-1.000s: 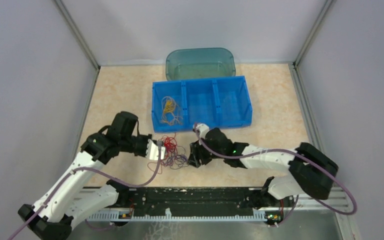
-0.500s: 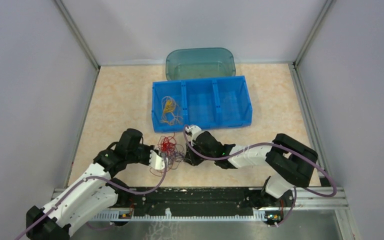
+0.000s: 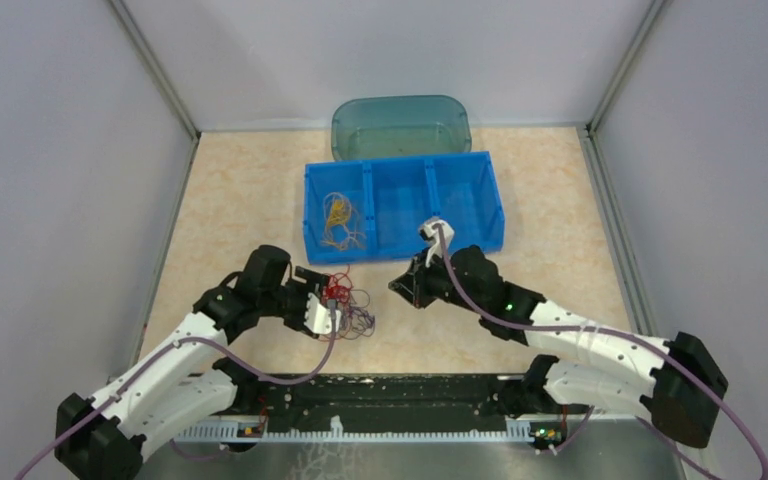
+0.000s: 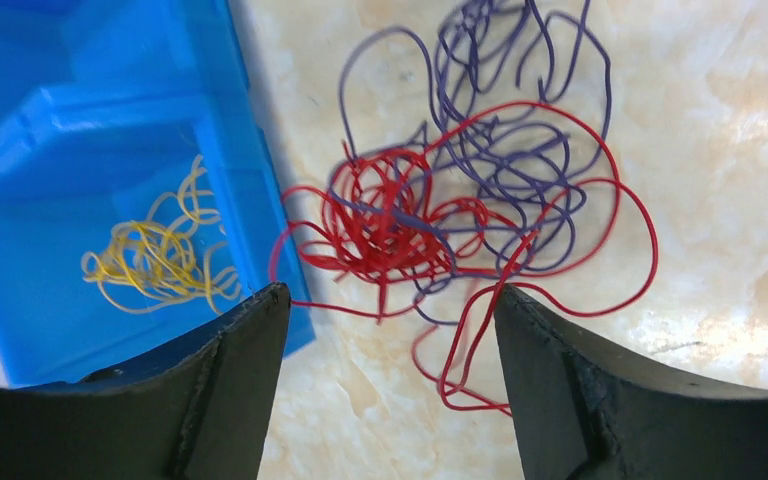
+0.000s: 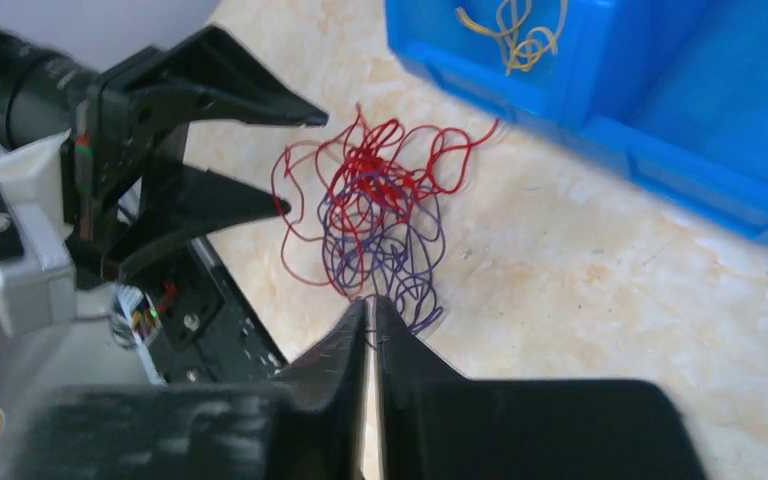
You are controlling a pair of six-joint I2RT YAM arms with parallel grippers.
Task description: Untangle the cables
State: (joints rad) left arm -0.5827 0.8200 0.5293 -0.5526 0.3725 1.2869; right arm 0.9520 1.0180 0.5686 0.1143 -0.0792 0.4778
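The cables, a clump of red and purple strands [image 3: 353,304], lie on the table just in front of the blue bin. In the left wrist view the red knot [image 4: 390,215] sits on top of looser purple loops [image 4: 520,150]. My left gripper [image 4: 390,293] is open right at the clump, with a red loop lying between its fingertips. It shows in the overhead view too, my left gripper [image 3: 334,296]. A yellow cable [image 3: 338,222] lies apart in the bin's left compartment. My right gripper [image 5: 370,300] is shut, its tips raised clear of the clump, to its right. No strand is pinched.
The blue three-compartment bin [image 3: 400,165] stands behind the clump, and a teal tub [image 3: 400,125] behind that. A black rail [image 3: 360,395] runs along the near table edge. Grey walls close in left, right and back.
My left gripper has opened and let go of the red strands. My right gripper has shut and risen, away from the clump.
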